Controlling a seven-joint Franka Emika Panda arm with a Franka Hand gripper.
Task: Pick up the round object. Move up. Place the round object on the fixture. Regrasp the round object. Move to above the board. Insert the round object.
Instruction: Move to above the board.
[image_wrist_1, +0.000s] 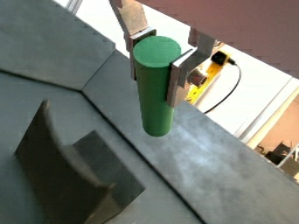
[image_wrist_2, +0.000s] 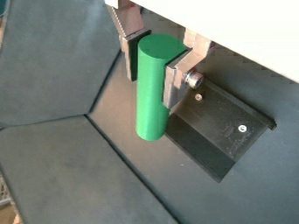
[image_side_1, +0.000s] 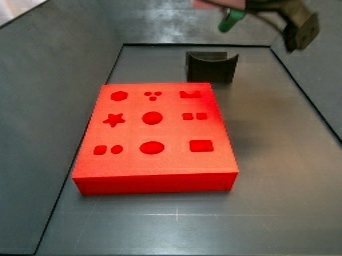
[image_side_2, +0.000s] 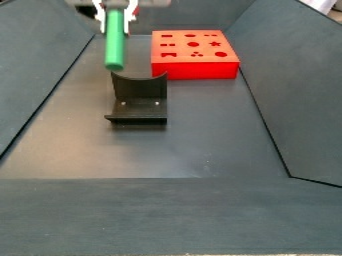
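green round object (image_side_2: 115, 42) x1 | hand (image_wrist_2: 156, 54) grips it above fixture (image_side_2: 138, 102) x1 | board (image_side_1: 154, 135) x1

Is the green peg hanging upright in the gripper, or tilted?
Tilted. In a side view the green peg hangs at a slant from the gripper, its lower end just above the fixture, apart from it.

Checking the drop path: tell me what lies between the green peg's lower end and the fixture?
Nothing: in a side view, the gripper holds the peg above the fixture; the gap is bare.
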